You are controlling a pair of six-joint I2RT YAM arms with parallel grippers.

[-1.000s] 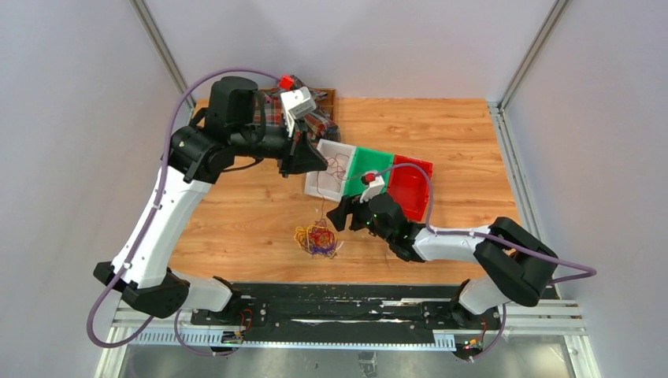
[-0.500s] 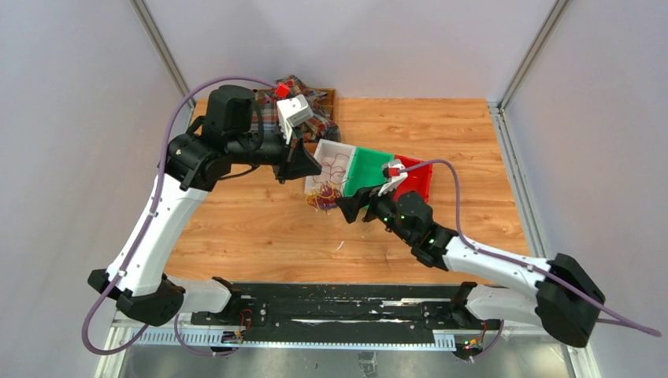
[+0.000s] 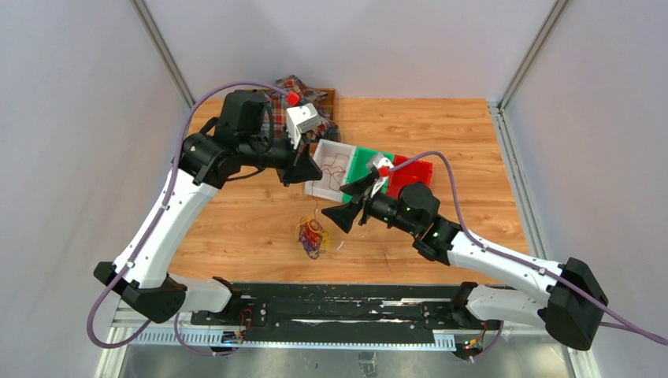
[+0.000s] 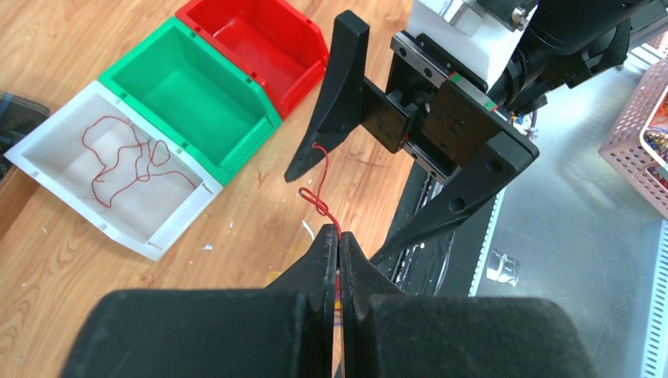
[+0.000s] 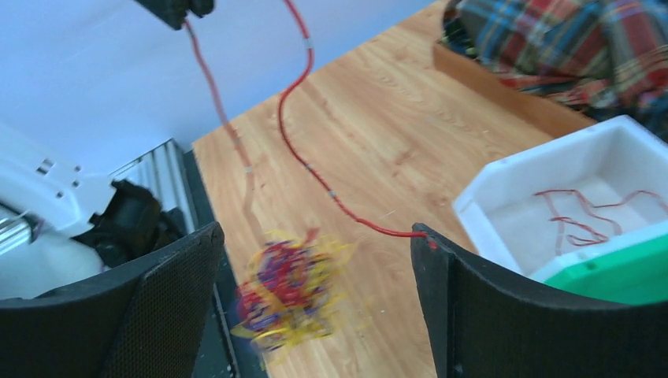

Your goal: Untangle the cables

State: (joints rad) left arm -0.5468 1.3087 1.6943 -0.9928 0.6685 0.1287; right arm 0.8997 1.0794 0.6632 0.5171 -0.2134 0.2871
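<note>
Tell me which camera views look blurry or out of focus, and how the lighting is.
Right wrist view: the cable tangle is smeared by motion blur, while the white bin is clearer. Left wrist view: the red cable and green bin are crisp, but the left claw, nearest the lens, looks soft. Top view: even, soft light with faint shadows.

The left gripper (image 4: 339, 244) is pinched shut on a thin red cable (image 4: 315, 203) that reaches one finger of the wide-open right gripper (image 4: 337, 215). In the middle of the table stand a white bin (image 4: 79, 206) holding a loose red strand (image 4: 118, 153), a green bin (image 4: 189, 87) and a red bin (image 4: 252, 35).
</note>
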